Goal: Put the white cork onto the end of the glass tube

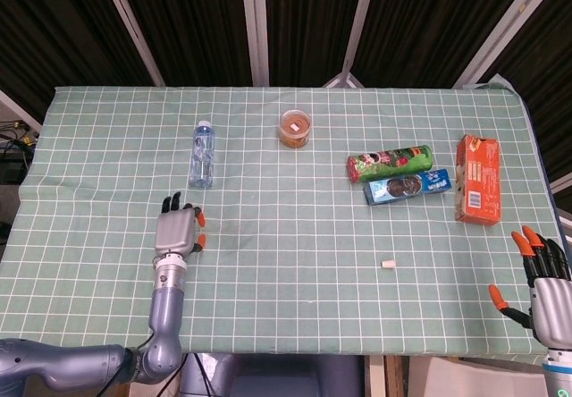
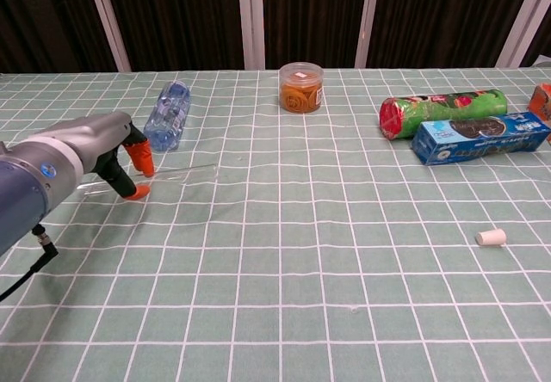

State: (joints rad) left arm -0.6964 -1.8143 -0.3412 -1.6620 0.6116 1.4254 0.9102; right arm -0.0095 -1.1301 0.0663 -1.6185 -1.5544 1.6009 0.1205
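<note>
Tabletop (image 1: 295, 308), covered in a green checked cloth, seen from the head and chest cameras at an early stage of the task: the two parts are not yet joined.

Left robot hand (image 2: 120, 160), at the near left just in front of a lying bottle (image 2: 167, 115). Its orange-tipped fingers (image 2: 143, 160) are curled, and in the chest view they appear closed on the tube, which passes between them. The clear glass makes the contact itself hard to confirm.

Right robot hand (image 1: 539, 276), off the near right corner of the tabletop, with fingers spread and nothing in it.

Tube (image 2: 185, 169), a faint transparent streak in the chest view. Its long axis runs roughly left to right, nearly level, with the free end pointing right towards the table's middle. Whether it is clear of the cloth cannot be told. The head view barely shows it.

Cork (image 2: 491, 237), lying on its side on the cloth at the near right, well apart from both hands and from the tube. Its long axis also runs roughly left to right; which end is the narrower is too small to tell.

Remaining, by judgement: pick up the cork, bring it to the tube's free end, align the axes and push it on.
</note>
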